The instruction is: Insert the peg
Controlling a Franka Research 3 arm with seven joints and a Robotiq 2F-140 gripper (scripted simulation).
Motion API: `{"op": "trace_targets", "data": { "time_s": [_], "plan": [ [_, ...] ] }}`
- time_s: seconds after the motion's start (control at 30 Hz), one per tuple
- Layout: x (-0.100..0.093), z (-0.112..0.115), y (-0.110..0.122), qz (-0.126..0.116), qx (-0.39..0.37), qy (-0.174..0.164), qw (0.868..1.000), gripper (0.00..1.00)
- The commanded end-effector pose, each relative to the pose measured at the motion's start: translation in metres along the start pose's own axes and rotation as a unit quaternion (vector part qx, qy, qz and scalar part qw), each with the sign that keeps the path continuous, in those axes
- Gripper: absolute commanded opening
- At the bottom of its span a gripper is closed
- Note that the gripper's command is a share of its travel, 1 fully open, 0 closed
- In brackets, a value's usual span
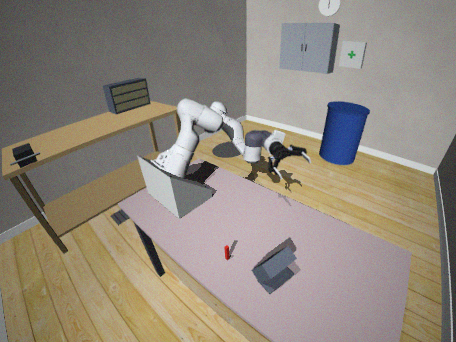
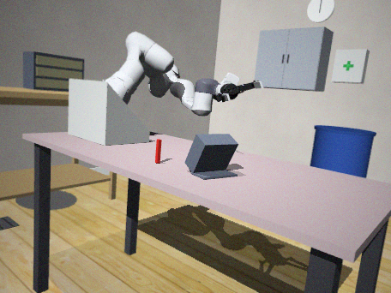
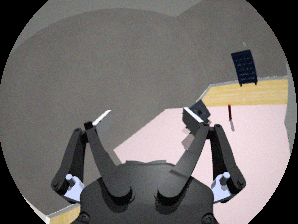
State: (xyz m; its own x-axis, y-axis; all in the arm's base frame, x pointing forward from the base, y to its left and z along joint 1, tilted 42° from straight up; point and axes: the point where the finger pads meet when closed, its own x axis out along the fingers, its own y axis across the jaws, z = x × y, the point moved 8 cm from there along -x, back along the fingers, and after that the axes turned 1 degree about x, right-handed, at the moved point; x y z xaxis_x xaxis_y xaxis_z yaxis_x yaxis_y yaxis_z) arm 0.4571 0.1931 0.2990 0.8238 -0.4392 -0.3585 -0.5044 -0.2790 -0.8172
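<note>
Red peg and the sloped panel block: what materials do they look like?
Upright red cylindrical peg: probably painted wood or plastic; one even colour, no grain showing.

Slate-grey block with sloped panel: possibly painted metal or plastic; flat, uniform faces, crisp edges, no mirror-like glints. Looks matte.

Blue barrel (image 1: 343, 133) (image 2: 343, 150); grey cabinet (image 1: 306, 47) (image 2: 291, 58) on wall.
</note>
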Motion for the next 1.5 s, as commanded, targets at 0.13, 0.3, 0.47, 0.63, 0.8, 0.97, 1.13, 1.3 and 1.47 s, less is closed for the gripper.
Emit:
{"op": "trace_targets", "data": {
  "time_s": [0.13, 0.3, 0.47, 0.63, 0.8, 0.97, 1.13, 1.3, 1.47],
  "plan": [
    [0.000, 0.000, 0.000, 0.000, 0.000, 0.000, 1.000, 1.00],
    [0.000, 0.000, 0.000, 0.000, 0.000, 0.000, 1.000, 1.00],
    [0.000, 0.000, 0.000, 0.000, 0.000, 0.000, 1.000, 1.00],
    [0.011, -0.004, 0.007, 0.018, 0.007, 0.009, 1.000, 1.00],
    [0.044, -0.018, 0.028, 0.070, 0.026, 0.039, 0.996, 1.00],
    [0.073, -0.032, 0.053, 0.123, 0.047, 0.067, 0.989, 1.00],
    [0.090, -0.041, 0.068, 0.155, 0.061, 0.082, 0.983, 1.00],
    [0.114, -0.055, 0.095, 0.208, 0.085, 0.106, 0.969, 1.00],
    [0.136, -0.068, 0.124, 0.261, 0.110, 0.127, 0.951, 1.00]
  ]
}}
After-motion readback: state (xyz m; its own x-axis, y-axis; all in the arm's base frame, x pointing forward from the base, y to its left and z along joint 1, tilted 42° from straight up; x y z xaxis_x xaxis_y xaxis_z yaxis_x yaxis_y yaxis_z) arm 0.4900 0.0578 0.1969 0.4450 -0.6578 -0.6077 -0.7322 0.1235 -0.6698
